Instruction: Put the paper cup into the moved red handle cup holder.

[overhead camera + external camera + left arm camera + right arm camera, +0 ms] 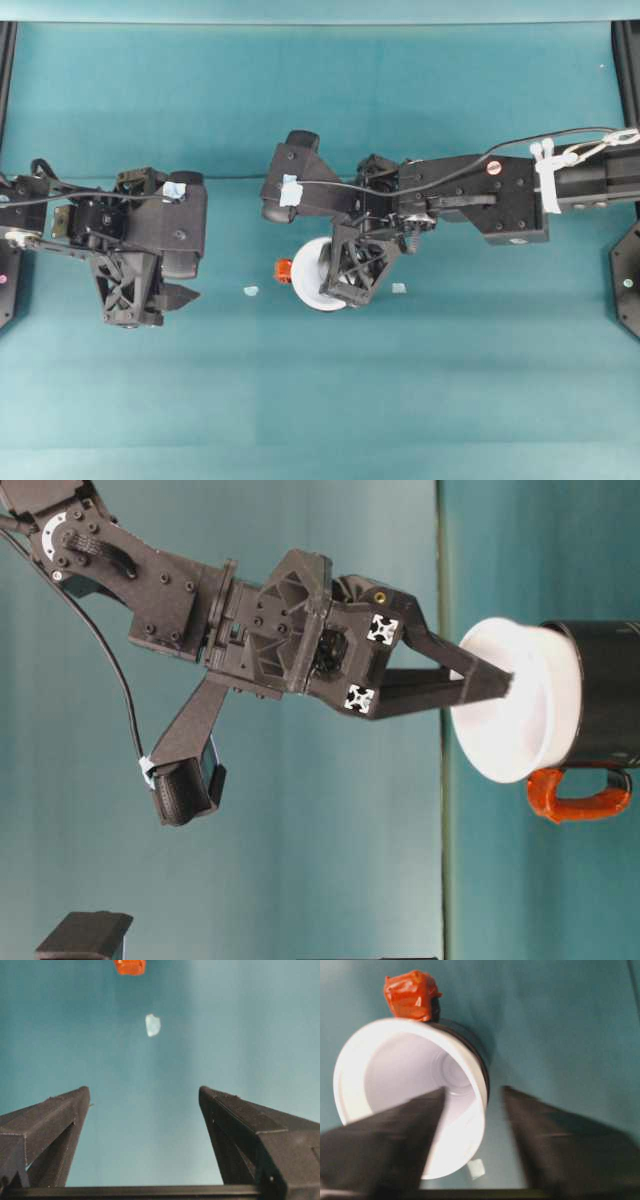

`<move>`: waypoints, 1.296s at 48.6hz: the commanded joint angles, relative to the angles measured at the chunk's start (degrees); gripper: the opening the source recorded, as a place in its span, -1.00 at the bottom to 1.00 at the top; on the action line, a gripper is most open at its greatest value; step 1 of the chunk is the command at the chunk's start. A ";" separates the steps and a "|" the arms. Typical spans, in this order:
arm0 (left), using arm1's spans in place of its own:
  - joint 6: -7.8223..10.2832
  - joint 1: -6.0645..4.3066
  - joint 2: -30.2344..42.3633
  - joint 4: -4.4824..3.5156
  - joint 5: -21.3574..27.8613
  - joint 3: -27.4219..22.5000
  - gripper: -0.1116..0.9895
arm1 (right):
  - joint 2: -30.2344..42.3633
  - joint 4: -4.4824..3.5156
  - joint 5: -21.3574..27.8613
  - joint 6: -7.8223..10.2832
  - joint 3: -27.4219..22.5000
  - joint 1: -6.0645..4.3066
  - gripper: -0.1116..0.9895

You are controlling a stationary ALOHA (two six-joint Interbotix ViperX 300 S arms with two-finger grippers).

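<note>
The white paper cup (312,278) (510,710) (400,1075) sits upright in the black red handle cup holder (605,695) (472,1042). The holder's orange-red handle (283,270) (580,795) (410,995) (130,966) sticks out to the side. My right gripper (505,687) (474,1089) straddles the cup's rim: one finger is inside the cup, the other outside with a gap to the wall, so it is open. My left gripper (178,296) (144,1090) hovers open over bare table to the left, nothing between its fingers.
Small pale tape scraps lie on the teal table (320,400): one left of the holder (250,291) (153,1025), one to its right (399,288) (476,1168). The right arm (470,195) stretches in from the right. Black frame posts (628,60) stand at the table's sides.
</note>
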 commanded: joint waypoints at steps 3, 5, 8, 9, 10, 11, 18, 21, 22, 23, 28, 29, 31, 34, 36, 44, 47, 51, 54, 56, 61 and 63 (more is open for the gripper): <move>-0.09 0.09 -0.35 0.18 -0.35 -0.35 0.90 | -0.53 0.44 -0.18 -0.62 -0.26 0.26 0.01; -0.09 0.09 -0.35 0.18 -0.44 -0.35 0.90 | -0.62 0.26 -0.35 -0.62 -0.26 0.44 0.25; 0.00 0.00 -0.35 0.18 -0.44 -0.35 0.90 | -0.62 0.26 -0.70 -0.79 -0.35 0.62 0.56; 0.00 0.09 -0.35 0.18 -0.35 -0.35 0.90 | -0.62 0.26 -0.88 -0.79 -0.35 0.62 0.66; 0.00 0.09 -0.35 0.18 -0.35 -0.35 0.90 | -0.62 0.26 -0.97 -0.79 -0.35 0.62 0.77; 0.00 0.09 -0.35 0.18 -0.44 -0.35 0.90 | -0.70 0.26 -1.05 -0.79 -0.26 0.62 0.83; -0.09 0.09 -0.35 0.18 -0.44 -0.35 0.90 | -1.05 -0.18 -1.14 -0.88 -0.44 0.53 0.79; -0.09 0.09 -0.44 0.18 -0.44 -0.26 0.90 | -1.58 -1.41 -0.88 -1.14 -0.62 0.44 0.79; -0.09 0.09 -0.44 0.18 -0.44 -0.18 0.90 | -2.02 -1.85 -0.70 -1.23 -0.70 0.35 0.79; -0.09 0.09 -0.53 0.18 -0.44 -0.09 0.90 | -2.46 -2.37 -0.62 -1.32 -0.70 0.35 0.79; -0.09 0.09 -0.62 0.18 -0.44 0.09 0.90 | -6.06 -5.19 -0.62 -2.20 -0.97 0.18 0.79; -0.09 0.09 -0.70 0.18 -0.44 0.18 0.90 | -6.94 -5.45 -0.70 -2.37 -0.88 0.09 0.79; -0.09 0.09 -0.88 0.18 -0.44 0.44 0.90 | -8.70 -5.98 -0.79 -2.72 -0.88 0.09 0.79; -0.09 0.09 -1.41 0.18 -0.35 0.70 0.90 | -11.25 -6.15 -0.79 -3.08 -0.88 0.09 0.79; -0.09 0.09 -1.76 0.18 -0.44 0.88 0.90 | -12.92 -6.15 -0.79 -3.34 -0.53 0.09 0.79; -0.18 0.09 -2.55 0.18 -1.32 1.23 0.90 | -18.28 -6.15 -1.85 -4.83 1.85 1.58 0.79; -0.09 0.09 -2.72 0.18 -1.93 1.32 0.90 | -19.86 -6.15 -3.34 -5.01 3.25 2.11 0.79; -0.09 0.09 -2.72 0.18 -2.55 1.32 0.90 | -21.97 -6.24 -5.98 -5.01 5.27 2.64 0.79; -0.09 0.00 -2.81 0.18 -2.90 1.23 0.90 | -23.82 -6.15 -8.35 -5.10 7.29 2.90 0.79; -0.09 -0.09 -2.90 0.18 -2.99 0.97 0.90 | -25.22 -6.15 -10.11 -5.01 8.70 3.08 0.79; -0.18 -0.44 -3.87 0.18 -4.22 0.09 0.90 | -30.41 -6.15 -15.82 -5.01 13.71 3.43 0.79; -0.18 -0.62 -4.48 0.18 -5.10 -0.18 0.90 | -32.61 -6.24 -18.46 -5.10 15.73 3.52 0.79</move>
